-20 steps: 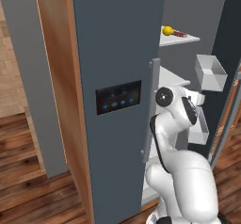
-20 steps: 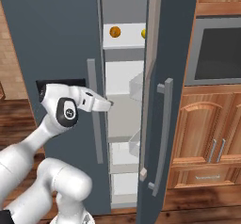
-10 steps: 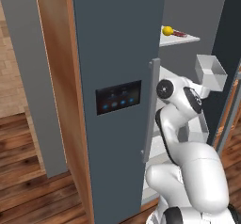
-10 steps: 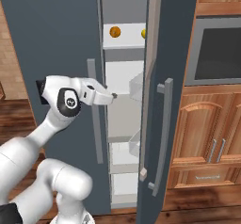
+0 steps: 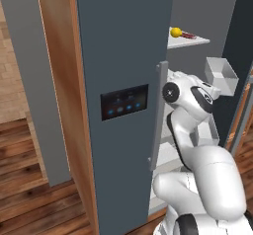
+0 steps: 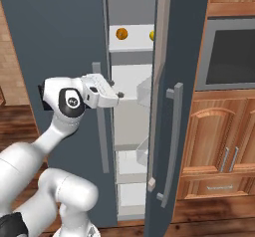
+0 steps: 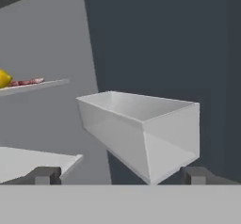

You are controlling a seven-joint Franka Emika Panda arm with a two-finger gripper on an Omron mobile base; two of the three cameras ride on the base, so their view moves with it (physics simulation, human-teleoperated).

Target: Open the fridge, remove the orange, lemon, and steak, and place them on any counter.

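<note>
The fridge (image 5: 123, 56) stands with its right door (image 6: 182, 81) swung open and white shelves showing inside. On the upper shelf (image 6: 130, 45) sit the orange (image 6: 121, 33) and the lemon (image 6: 152, 33), the lemon half hidden by the door edge. From the left, the lemon (image 5: 175, 32) lies beside the flat dark red steak (image 5: 188, 35). My gripper (image 6: 117, 95) is open and holds nothing, level with the middle shelf at the fridge opening, below the fruit. In the hand view the gripper (image 7: 121, 175) faces a white door bin (image 7: 146, 129), with the lemon (image 7: 4, 78) and steak (image 7: 27, 82) up left. The counter is out of view.
The white door bin (image 5: 221, 73) juts from the open door close to my wrist. Brown wooden cabinets (image 6: 221, 151) and a built-in oven (image 6: 231, 52) stand right of the fridge. A wooden panel (image 5: 57, 81) flanks its left side. The closed left door carries a long grey handle (image 6: 102, 131).
My arm has lifted, carrying the open gripper up and forward into the gap between the fridge doors. The doors and the food have not moved.
</note>
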